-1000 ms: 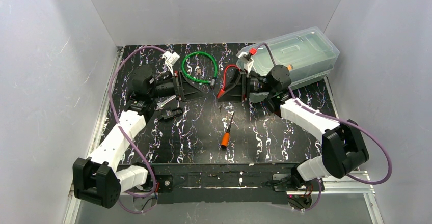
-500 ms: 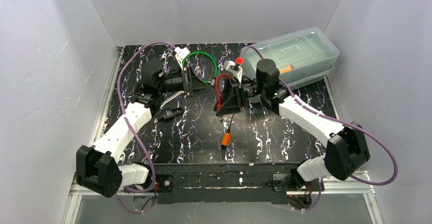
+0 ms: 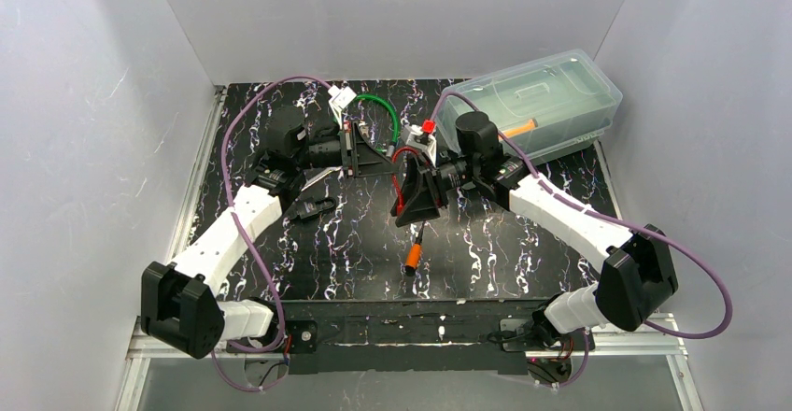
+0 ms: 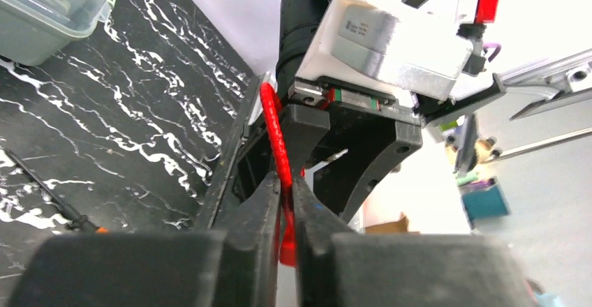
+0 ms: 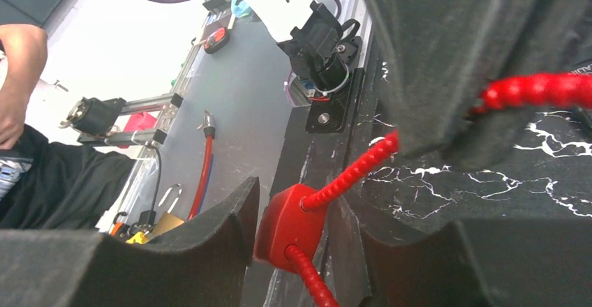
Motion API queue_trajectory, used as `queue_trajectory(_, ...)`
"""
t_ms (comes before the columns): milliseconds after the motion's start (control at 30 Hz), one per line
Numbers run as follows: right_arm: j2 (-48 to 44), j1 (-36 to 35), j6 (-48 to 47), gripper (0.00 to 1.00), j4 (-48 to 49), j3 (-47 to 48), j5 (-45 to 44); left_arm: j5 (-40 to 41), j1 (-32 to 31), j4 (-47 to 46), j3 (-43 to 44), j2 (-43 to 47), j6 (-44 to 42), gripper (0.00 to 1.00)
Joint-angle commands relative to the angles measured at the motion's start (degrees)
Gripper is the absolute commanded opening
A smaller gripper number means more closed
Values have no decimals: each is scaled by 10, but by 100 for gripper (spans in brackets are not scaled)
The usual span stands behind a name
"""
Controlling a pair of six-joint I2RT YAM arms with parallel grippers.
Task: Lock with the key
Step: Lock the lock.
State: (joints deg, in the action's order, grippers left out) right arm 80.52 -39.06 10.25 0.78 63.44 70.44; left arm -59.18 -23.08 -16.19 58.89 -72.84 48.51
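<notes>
Red cable lock (image 5: 290,225): off the bench, at the centre of the top view. Its red body sits low in the middle of the right wrist frame, with ribbed cable running to the upper right and out at the bottom.
Right fingers (image 5: 223,230): grasping the lock body from both sides. One black finger covers part of the cable at the upper right.
Left fingers (image 4: 262,209): clenched on the red cable, which rises between them towards the right gripper at the frame's centre.
Key: I cannot tell where it is.
Screwdriver (image 3: 417,241): orange handle, lying on the bench just below the right fingers, with its tip under them.
Green cable lock (image 3: 385,108): looped on the bench above the two grippers, partly hidden by the left wrist.
Small black object (image 3: 313,207): on the bench at centre left, beside the left arm. It is too small to name.
Clear lidded bin (image 3: 551,93): at the upper right, behind the right arm.
Bench (image 3: 523,243): black with white marbling.
Person's arm (image 5: 17,77): at the upper left of the right wrist frame, well apart.
</notes>
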Motion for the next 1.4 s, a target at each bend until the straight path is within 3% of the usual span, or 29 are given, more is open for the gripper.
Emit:
queue_trajectory(0, -2, -6, -16, 22, -5, 24, 4, -7, -5, -10, 23, 5, -10, 0)
queue_trajectory(133, -1, -6, -13, 63, -7, 23, 8, -8, -5, -10, 24, 8, -13, 0)
queue_trajectory(167, -1, -6, -12, 69, -7, 22, 11, -9, -5, -10, 25, 10, -14, 0)
queue_trajectory(300, 3, -6, -2, 78, -7, 20, 21, -16, -5, -10, 29, 15, -18, 0)
queue_trajectory(667, 1, 38, 52, 81, 24, 15, 5, -30, -6, -10, 12, 47, -11, 0)
queue_trajectory(733, -5, 45, 106, 81, 82, 3, -3, -27, -6, -10, 11, 48, -8, 0)
queue_trajectory(800, -17, 56, 210, 82, 243, -36, -19, -20, -5, -9, 9, 47, 0, 0)
queue_trajectory(1133, -16, 57, 446, 75, 526, -100, -60, 17, 21, -53, 8, 28, 64, 0)
queue_trajectory(1367, -5, 32, 457, 72, 538, -108, -82, 32, 35, -119, -5, 13, 123, 0)
